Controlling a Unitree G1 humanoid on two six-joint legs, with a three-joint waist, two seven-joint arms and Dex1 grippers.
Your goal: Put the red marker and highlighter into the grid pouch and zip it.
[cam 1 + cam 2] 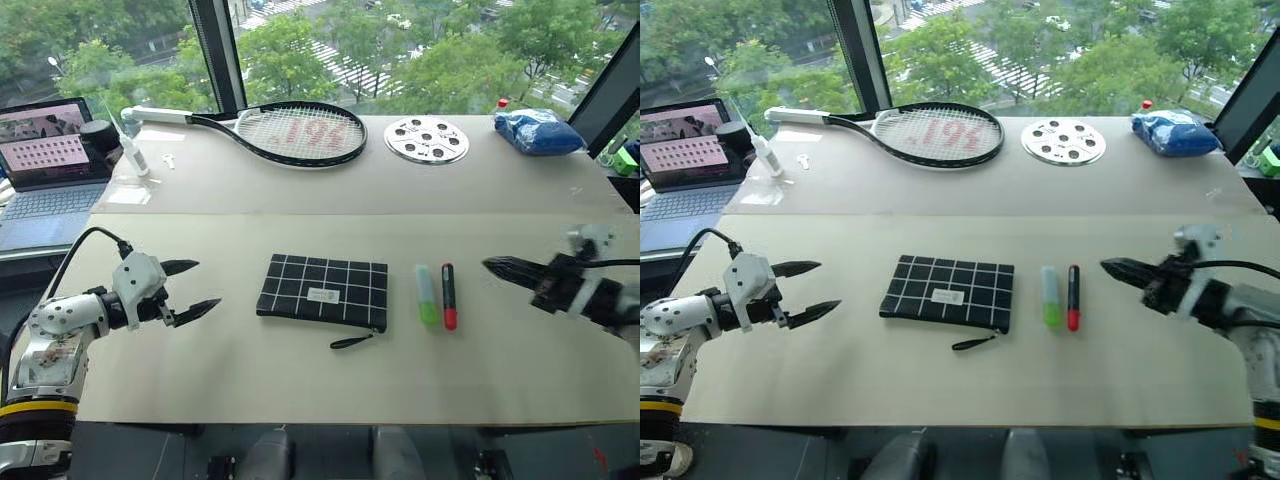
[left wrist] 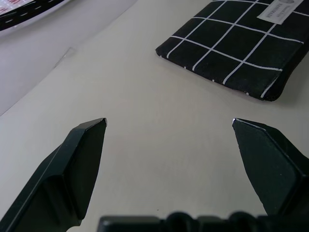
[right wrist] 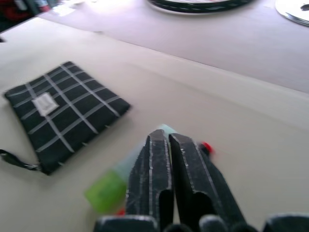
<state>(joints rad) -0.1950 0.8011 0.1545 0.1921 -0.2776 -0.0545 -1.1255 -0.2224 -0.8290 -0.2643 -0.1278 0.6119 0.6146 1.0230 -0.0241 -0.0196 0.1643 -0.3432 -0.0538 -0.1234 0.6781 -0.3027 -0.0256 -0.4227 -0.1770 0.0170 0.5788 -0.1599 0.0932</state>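
the grid pouch [image 1: 323, 291] carries a small white label [image 1: 322, 295] whose print is too small to read, and red digits on the strings of the tennis racket [image 1: 290, 131] at the far side look like "196" but are not certain. the laptop [image 1: 45, 160] at the far left is cut off by the frame edge, its screen showing rows of tiny marks that cannot be made out. the pouch lies flat near the middle of the table [image 1: 250, 380], its black pull tab [image 1: 352, 341] trailing off the near right corner; whether the zipper is open or closed cannot be told. just right of it, apart from it, the highlighter [image 1: 427, 294] and the red marker [image 1: 449, 296] lie side by side, nearly touching, red end toward the near edge. the left gripper [image 1: 190, 288] hovers left of the pouch with its fingers spread wide and nothing between them. the right gripper [image 1: 492, 266] hovers right of the pens with its fingers pressed together, empty; in its wrist view they hide much of both pens. the surface is pale beige board with a seam across it. farther back lie a perforated metal disc [image 1: 427, 139] and a blue bag [image 1: 538, 131]. windows behind look down on trees and a street.
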